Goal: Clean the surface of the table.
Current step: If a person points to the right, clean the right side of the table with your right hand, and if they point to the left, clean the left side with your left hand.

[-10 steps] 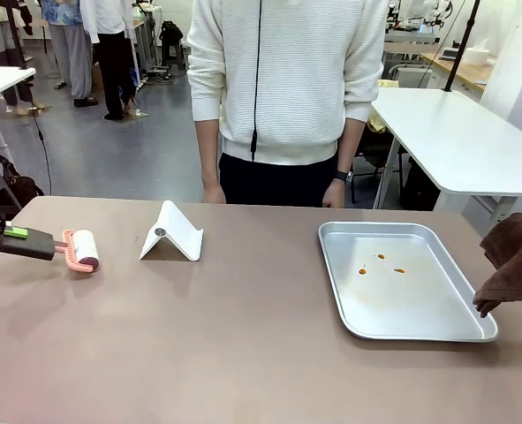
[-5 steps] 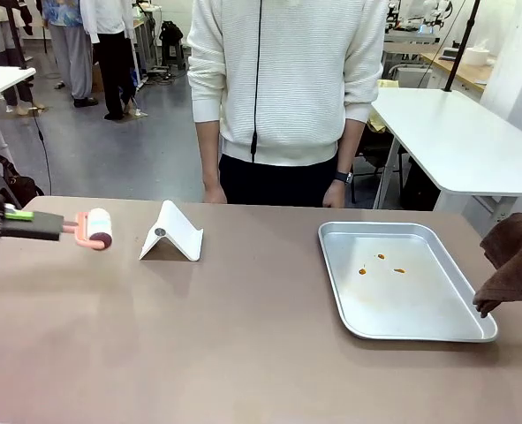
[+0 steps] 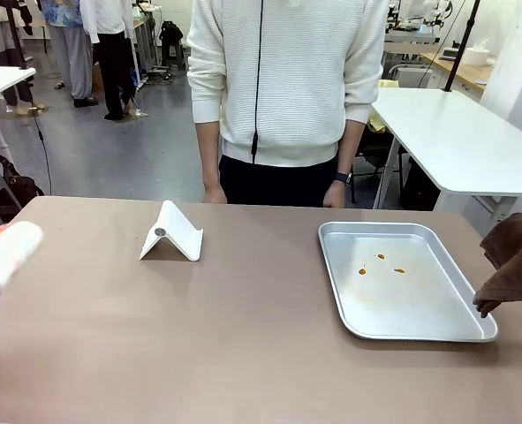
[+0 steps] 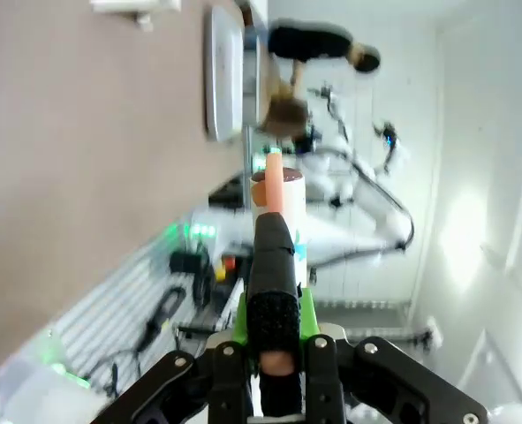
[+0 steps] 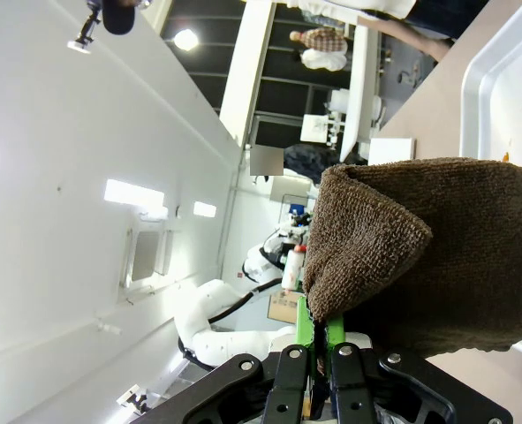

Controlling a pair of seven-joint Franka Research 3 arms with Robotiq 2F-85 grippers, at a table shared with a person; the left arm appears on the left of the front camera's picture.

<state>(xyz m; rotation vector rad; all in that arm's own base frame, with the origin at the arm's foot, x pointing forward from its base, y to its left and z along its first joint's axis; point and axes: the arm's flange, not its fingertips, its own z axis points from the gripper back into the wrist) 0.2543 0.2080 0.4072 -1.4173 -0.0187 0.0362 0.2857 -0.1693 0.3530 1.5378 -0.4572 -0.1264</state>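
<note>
The table (image 3: 243, 353) has a smooth, matte, tan-brown top that runs across the whole front view. The person (image 3: 287, 79), in a ribbed white knit top, stands at its far edge.

At the left edge is the roller (image 3: 6, 252), a white cylinder on a salmon-pink frame. It is blurred, and it is held well clear of the top. In the left wrist view the left gripper (image 4: 274, 322) is clamped tight on the roller's black, grainy handle, with a green pad pressed on either side. The pink neck and white roll stand out beyond the fingers.

Toward the far left of the top is the stand (image 3: 174, 231), a thin white sheet bent into a low tent with a small round grey dot on its face.

On the right side lies the tray (image 3: 419, 305). It is shallow, rectangular polished metal with rounded corners and a raised rim, and a few orange specks (image 3: 380, 263) lie on its floor.

The cloth (image 3: 515, 265) hangs at the right edge of the table — dark brown, looped terry, folded over on itself. Its lower tip is just beside the tray's near right corner. In the right wrist view the right gripper (image 5: 318, 344) is pinched narrow on the cloth's folded edge, and the nap bulges out above the fingers.
</note>
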